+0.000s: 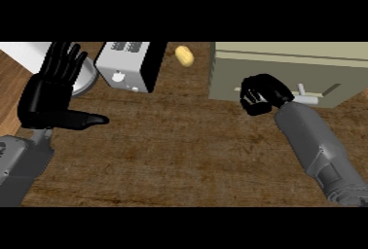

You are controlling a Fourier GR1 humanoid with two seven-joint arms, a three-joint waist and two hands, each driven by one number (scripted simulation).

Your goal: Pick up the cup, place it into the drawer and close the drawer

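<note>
Drawer (287, 73) front shut, right hand (260, 95) curled at its face; left hand (50, 90) open, resting.

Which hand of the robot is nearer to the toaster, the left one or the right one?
The left. The left hand stands open just left of the toaster, fingers up. The right hand is curled farther away on the toaster's right, in front of the drawer unit.
</note>
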